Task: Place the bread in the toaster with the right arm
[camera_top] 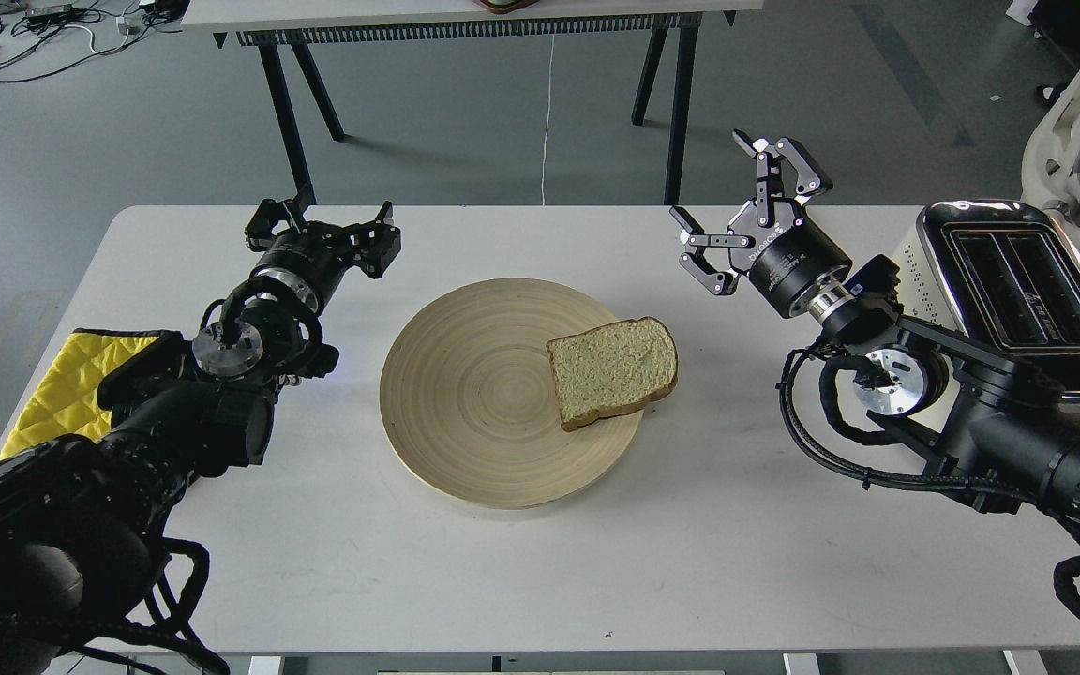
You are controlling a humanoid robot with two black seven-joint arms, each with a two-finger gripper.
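Note:
A slice of pale tan bread (613, 369) with a brown crust lies flat on the right side of a round wooden plate (474, 403) at the table's middle. The cream-white toaster (1018, 291) with a chrome top and two black slots stands at the right edge of the table. My right gripper (727, 202) hovers open above the table, up and to the right of the bread and left of the toaster, with nothing between its fingers. My left gripper (324, 230) is at the far left of the plate, open and empty.
A yellow quilted cloth (67, 384) lies at the table's left edge under my left arm. A black-legged table (465, 19) stands behind, and a white chair (1079, 122) sits at the far right beyond the toaster.

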